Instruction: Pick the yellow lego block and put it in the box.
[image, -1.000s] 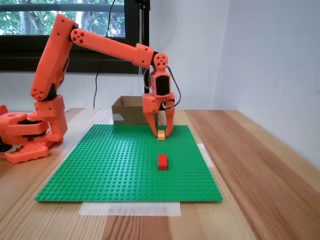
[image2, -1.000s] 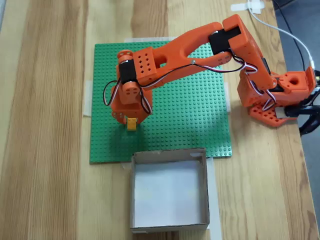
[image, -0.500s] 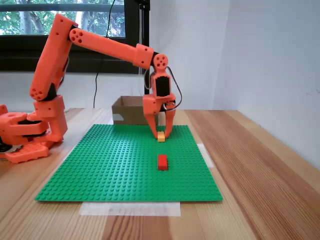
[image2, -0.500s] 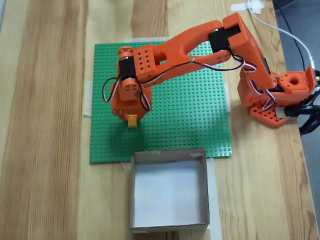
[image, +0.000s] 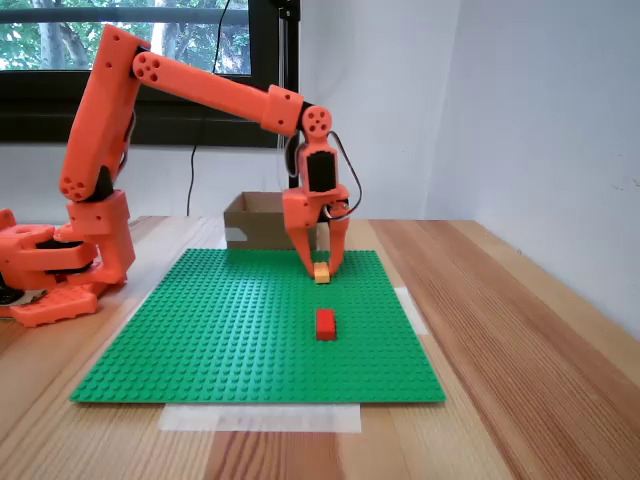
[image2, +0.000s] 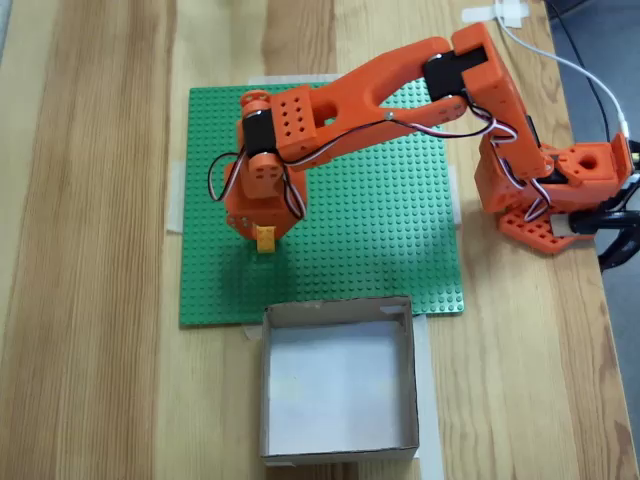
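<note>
The yellow lego block (image: 322, 272) (image2: 266, 239) is at the far middle of the green baseplate (image: 220, 330) (image2: 380, 250), low on it. My orange gripper (image: 322, 268) (image2: 265, 235) points straight down with its two fingers shut on the block's sides. Whether the block still touches the plate I cannot tell. The brown cardboard box (image: 255, 225) (image2: 338, 312) stands open just beyond the plate's far edge, a short way behind the gripper in the side fixed view.
A red lego brick (image: 325, 323) lies on the plate nearer the camera than the gripper. The arm's base (image: 60, 260) (image2: 560, 190) sits off the plate, with cables beside it. White tape holds the plate to the wooden table (image: 520, 330).
The fingers have drawn closer together around the yellow block. Gripper and block have shifted slightly away from the box in the top-down fixed view.
</note>
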